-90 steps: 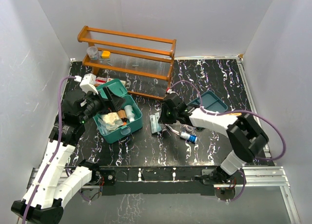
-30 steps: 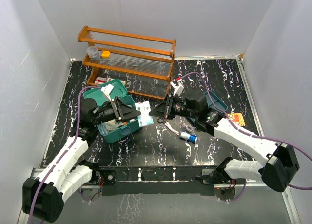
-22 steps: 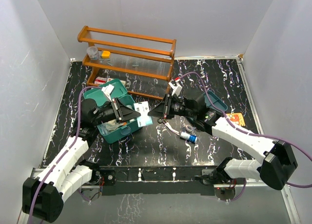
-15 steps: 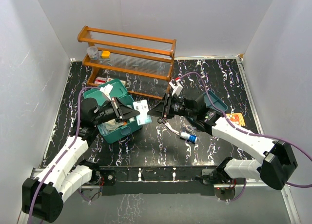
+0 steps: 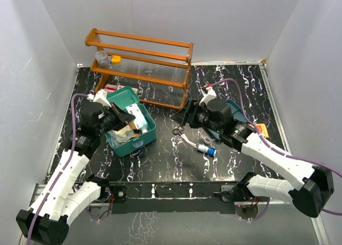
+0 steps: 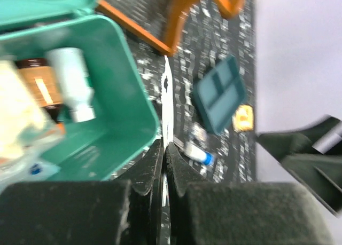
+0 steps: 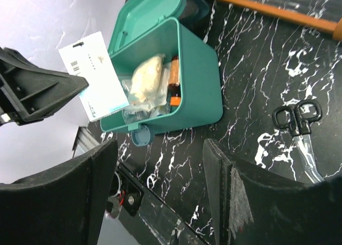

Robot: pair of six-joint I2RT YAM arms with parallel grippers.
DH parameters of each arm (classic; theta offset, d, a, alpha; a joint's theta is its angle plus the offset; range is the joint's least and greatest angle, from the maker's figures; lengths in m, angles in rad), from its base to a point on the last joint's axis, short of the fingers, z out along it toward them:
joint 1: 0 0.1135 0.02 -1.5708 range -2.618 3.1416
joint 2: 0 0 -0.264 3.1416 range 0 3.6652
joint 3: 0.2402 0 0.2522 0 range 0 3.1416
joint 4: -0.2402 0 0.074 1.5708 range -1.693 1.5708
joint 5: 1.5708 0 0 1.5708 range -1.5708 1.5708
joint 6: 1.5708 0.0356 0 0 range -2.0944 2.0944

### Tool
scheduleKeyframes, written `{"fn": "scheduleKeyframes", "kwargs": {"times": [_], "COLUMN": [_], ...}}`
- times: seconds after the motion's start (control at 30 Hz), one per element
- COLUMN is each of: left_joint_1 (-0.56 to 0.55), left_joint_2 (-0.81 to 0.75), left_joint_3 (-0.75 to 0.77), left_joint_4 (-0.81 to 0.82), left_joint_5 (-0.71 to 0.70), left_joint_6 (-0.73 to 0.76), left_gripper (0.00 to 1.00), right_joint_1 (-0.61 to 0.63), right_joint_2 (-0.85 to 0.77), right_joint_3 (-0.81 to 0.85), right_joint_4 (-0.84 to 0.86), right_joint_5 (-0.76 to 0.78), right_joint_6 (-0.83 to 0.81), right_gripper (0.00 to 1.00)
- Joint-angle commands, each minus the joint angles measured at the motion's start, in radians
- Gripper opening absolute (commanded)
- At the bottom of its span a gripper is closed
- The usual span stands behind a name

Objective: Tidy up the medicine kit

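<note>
Kit [image 5: 151,128] is sitting lid-open just in front of the rack's [image 5: 139,58] left end, with a bottle [image 6: 69,82] and some packets [image 7: 144,77] lying inside. Left gripper [image 6: 164,149] is pinching a white card [image 7: 93,77] tight between its fingers [image 6: 149,165], holding it in the air over that same left-end spot. Right gripper [image 7: 160,143] is hovering empty in front of the rack's right end, fingers [image 7: 101,191] spread wide, scissors [image 7: 296,117] lying on the table [image 5: 176,159] near there.

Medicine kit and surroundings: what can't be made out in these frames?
Left wrist: white packet in the left gripper seen edge-on, print unreadable; medicine kit contents blurred.
Top external: red-and-white box mostly hidden behind kit lid and left arm.
Right wrist: scissors tips hidden behind right gripper finger.
</note>
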Motion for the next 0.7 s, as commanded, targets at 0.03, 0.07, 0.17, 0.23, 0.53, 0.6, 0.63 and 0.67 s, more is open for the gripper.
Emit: {"fn": "scheduleKeyframes", "kwargs": {"times": [0.03, 0.07, 0.17, 0.23, 0.53, 0.6, 0.63, 0.67], "left_joint_1": [0.001, 0.002, 0.003, 0.002, 0.026, 0.032, 0.038, 0.044], "left_joint_2": [0.044, 0.064, 0.118, 0.144, 0.273, 0.307, 0.319, 0.327], "left_joint_3": [0.129, 0.151, 0.184, 0.194, 0.192, 0.186, 0.189, 0.194], "left_joint_4": [-0.276, -0.296, -0.321, -0.32, -0.322, -0.313, -0.316, -0.324], "left_joint_5": [-0.313, -0.324, -0.321, -0.3, -0.206, -0.176, -0.172, -0.18], "left_joint_6": [0.141, 0.158, 0.194, 0.21, 0.261, 0.266, 0.27, 0.272], "left_gripper": [0.0, 0.0, 0.0, 0.0, 0.0, 0.0, 0.0, 0.0], "right_joint_1": [0.001, 0.001, 0.0, 0.001, 0.001, 0.0, 0.0, 0.0], "right_joint_2": [-0.053, -0.052, -0.047, -0.041, -0.038, -0.031, -0.027, -0.024], "right_joint_3": [0.014, 0.011, 0.004, 0.0, -0.017, -0.018, -0.017, -0.016], "right_joint_4": [0.007, 0.007, 0.006, 0.003, -0.054, -0.056, -0.056, -0.056], "right_joint_5": [0.115, 0.117, 0.119, 0.124, 0.21, 0.213, 0.212, 0.212], "right_joint_6": [-0.032, -0.031, -0.034, -0.037, -0.047, -0.047, -0.047, -0.046], "right_gripper": [0.63, 0.63, 0.63, 0.64, 0.63, 0.64, 0.63, 0.63]}}
